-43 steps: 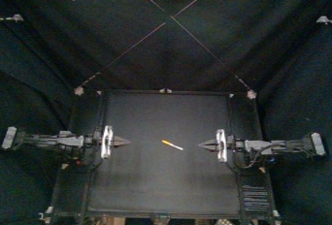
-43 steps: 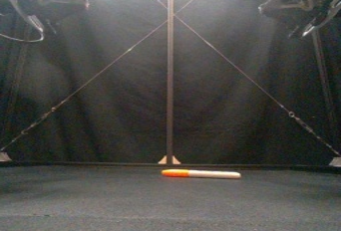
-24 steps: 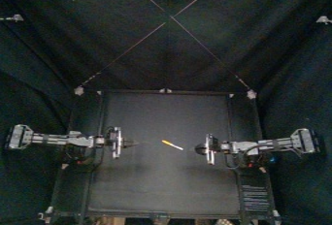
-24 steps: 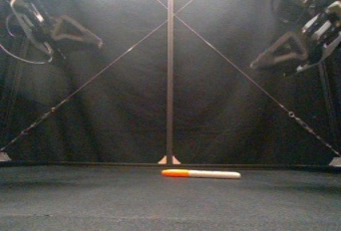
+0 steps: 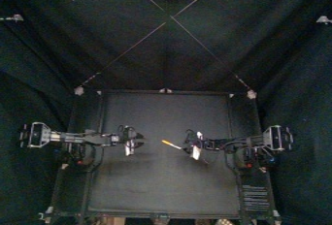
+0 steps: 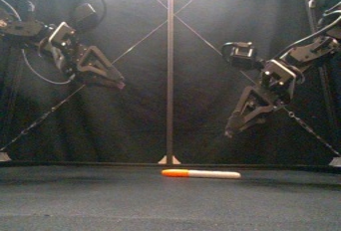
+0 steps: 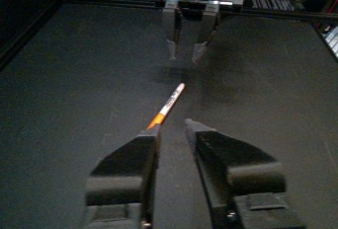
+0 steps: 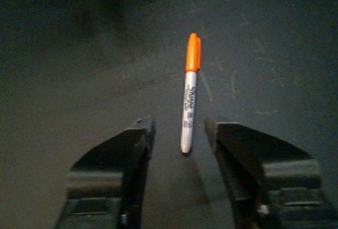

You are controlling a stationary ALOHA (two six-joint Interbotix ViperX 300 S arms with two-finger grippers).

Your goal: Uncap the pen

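From the top view we see 1 pen lying at a slant near the middle of the black table, between the 2 arms. The left gripper points at it from the left, a little apart. The right gripper sits just beside the pen's pale end.

In the front view the pen lies flat on the table with its orange cap fitted on, at the left end. Both arms slope down toward the middle. The left gripper hangs well above the table. The right gripper is lower but also clear of the pen.

In the left wrist view the left gripper has its 2 jaws parted by a narrow gap and holds nothing. The pen lies just past them, cap end nearer, with the right gripper facing us beyond it.

In the right wrist view the right gripper is spread wide and empty. The pen lines up with the gap, its white end between the jaw tips and the cap at the far end.
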